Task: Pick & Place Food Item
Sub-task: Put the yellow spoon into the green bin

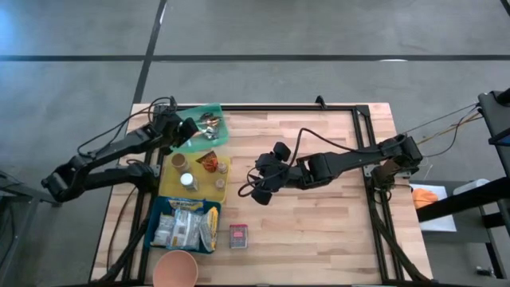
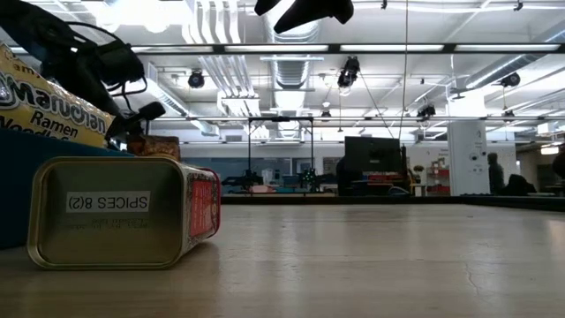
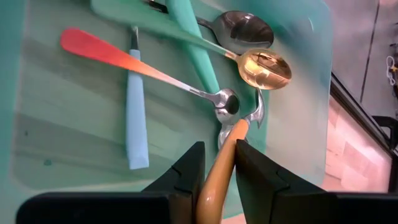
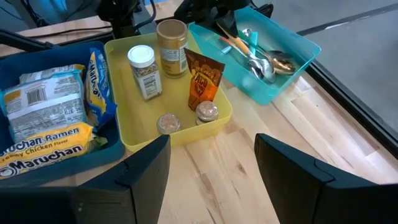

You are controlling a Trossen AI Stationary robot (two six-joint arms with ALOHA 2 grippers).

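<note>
The tabletop (image 1: 319,207) is pale butcher-block wood inside a black frame. On its 9 o'clock side stand three bins in a column. The blue bin (image 1: 162,209), toward 7 o'clock, holds ramen packets (image 4: 43,134), yellow and white wrappers printed in dark blue. The yellow tray (image 1: 224,167) just above it carries a gold-lidded jar (image 4: 172,47), a white-capped shaker (image 4: 143,71), an orange seasoning packet (image 4: 203,79) standing upright, and two small round spice jars (image 4: 187,118) at its near edge. The teal bin (image 1: 221,119), at about 11 o'clock, holds the cutlery: a spoon with a red-to-orange handle (image 3: 124,59), a light blue handle (image 3: 136,112) beside it, a teal-handled piece and a gold-bowled spoon (image 3: 265,67).

The left gripper (image 3: 217,177) hangs over the teal bin, its fingers clamped on the amber-handled utensil (image 3: 222,165), whose metal end touches the bin floor among the spoons.

The right gripper (image 4: 211,171) hovers above mid-tabletop, fingers apart and holding nothing, facing the yellow tray.

A pink cup (image 1: 175,269) sits at 7 o'clock by the tabletop's edge. A small red spice tin (image 1: 238,235) lies on its side just at 3 o'clock of the blue bin, its base labelled "SPICES 8(2)".
</note>
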